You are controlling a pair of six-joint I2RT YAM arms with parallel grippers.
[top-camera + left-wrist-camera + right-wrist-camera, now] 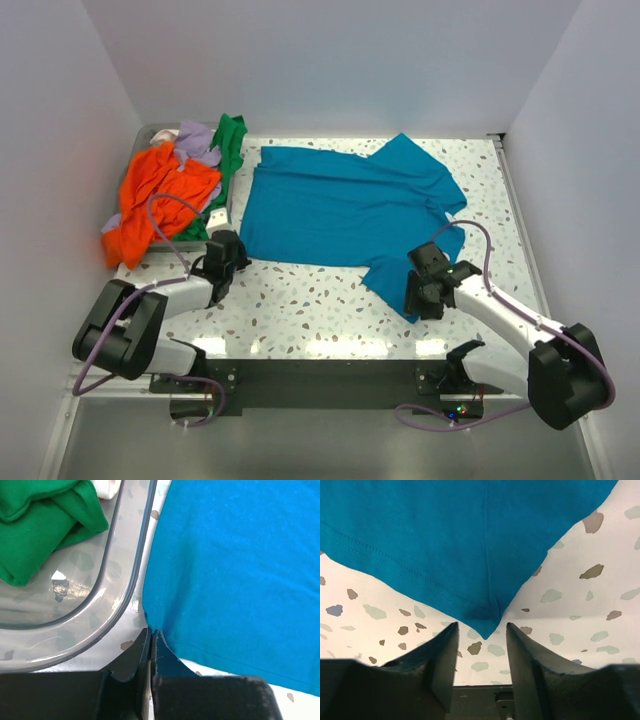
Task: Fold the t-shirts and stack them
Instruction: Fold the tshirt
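Note:
The large teal t-shirt [340, 205] lies spread flat on the speckled table. My left gripper [228, 256] is at its near left corner; in the left wrist view the jaws [150, 631] are shut, with the shirt's corner [225, 570] drawn into their tips. My right gripper [424, 291] is open at the near right sleeve; its fingers [442, 650] stand either side of the sleeve's pointed corner [470, 555] without touching it. The orange t-shirt [160, 192], lavender t-shirt [196, 140] and green t-shirt [232, 140] lie crumpled in a bin at the far left.
The grey plastic bin [155, 131] stands just left of the teal shirt; its rim [125, 570] is close beside my left gripper, with green cloth [45, 520] inside. White walls enclose the table on three sides.

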